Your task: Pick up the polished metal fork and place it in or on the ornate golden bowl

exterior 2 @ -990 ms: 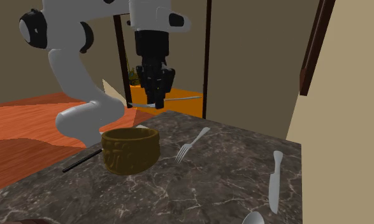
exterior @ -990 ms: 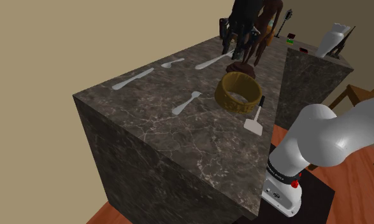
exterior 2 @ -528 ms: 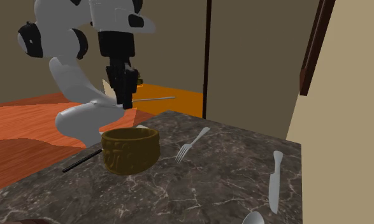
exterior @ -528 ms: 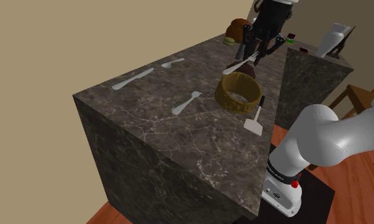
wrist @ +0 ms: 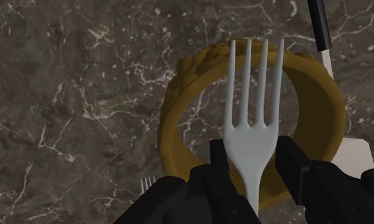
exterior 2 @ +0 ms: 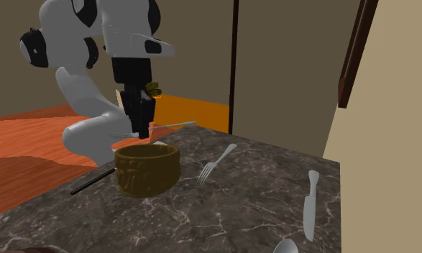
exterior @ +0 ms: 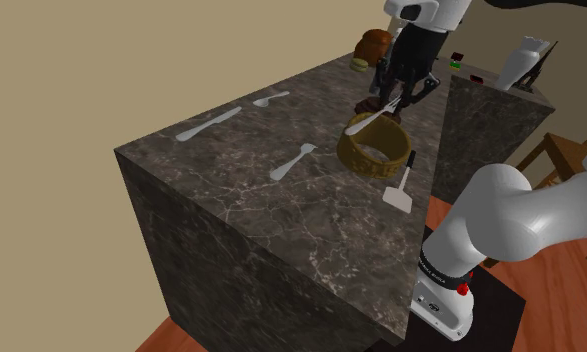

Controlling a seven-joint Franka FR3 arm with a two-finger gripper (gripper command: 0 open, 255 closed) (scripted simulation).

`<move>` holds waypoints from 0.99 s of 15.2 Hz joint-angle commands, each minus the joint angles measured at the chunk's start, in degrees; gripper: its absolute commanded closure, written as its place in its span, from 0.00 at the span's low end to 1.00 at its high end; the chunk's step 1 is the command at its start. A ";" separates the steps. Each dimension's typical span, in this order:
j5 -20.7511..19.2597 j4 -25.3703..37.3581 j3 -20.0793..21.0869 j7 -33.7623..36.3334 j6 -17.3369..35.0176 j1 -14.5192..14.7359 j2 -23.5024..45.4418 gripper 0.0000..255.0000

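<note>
"Shoulder view, entries?"
"Pincer (exterior: 391, 98): black, clamped on fork (exterior: 373, 114). Fork carried roughly level, just above golden bowl (exterior: 359, 152), which sits on dark veined marble counter (exterior: 251, 200)."
"Second exterior view?"
"Held fork: slim, pale metal, crosswise over the bowl's mouth, clear of the rim. Bowl: squat, walls carved in relief. Spare fork (exterior 2: 216, 164) and knife (exterior 2: 310, 205) lie apart on the counter."
"Wrist view?"
"Four tines over the bowl's hollow, neck pinched between both fingers. Bowl rim smooth. Step, as judged: placing. Next calls for a small descent, then parting the fingers."
</note>
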 commanded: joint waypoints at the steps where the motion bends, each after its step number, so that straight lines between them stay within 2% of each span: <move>1: -0.05 -1.78 -0.05 0.09 1.39 -0.01 -0.40 1.00; 5: -0.23 -5.57 -0.22 0.26 4.45 -0.08 -1.14 1.00; 13: -0.23 -5.57 -0.22 0.26 4.44 -0.08 -1.14 1.00; 14: -0.23 -5.57 -0.22 0.26 4.44 -0.08 -1.14 0.00; 15: -0.23 -5.57 -0.22 0.26 4.44 -0.08 -1.14 0.00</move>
